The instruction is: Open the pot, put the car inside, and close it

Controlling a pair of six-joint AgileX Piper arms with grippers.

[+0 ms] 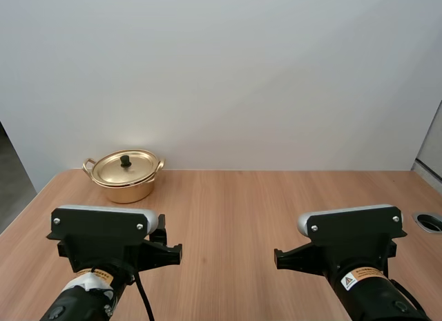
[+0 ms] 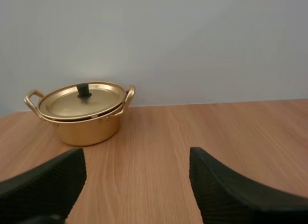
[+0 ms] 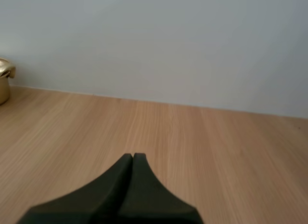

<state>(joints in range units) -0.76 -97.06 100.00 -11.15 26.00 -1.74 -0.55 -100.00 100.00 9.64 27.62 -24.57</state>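
While the pot [image 1: 125, 179] sits at the far left of the table [image 1: 235, 210], near the wall, its lid [image 1: 124, 167] is on; your left gripper [image 2: 137, 159] faces it from well short, fingers spread with nothing between; your right gripper [image 3: 133, 159] hangs over the table's right side, fingers pressed together on nothing.
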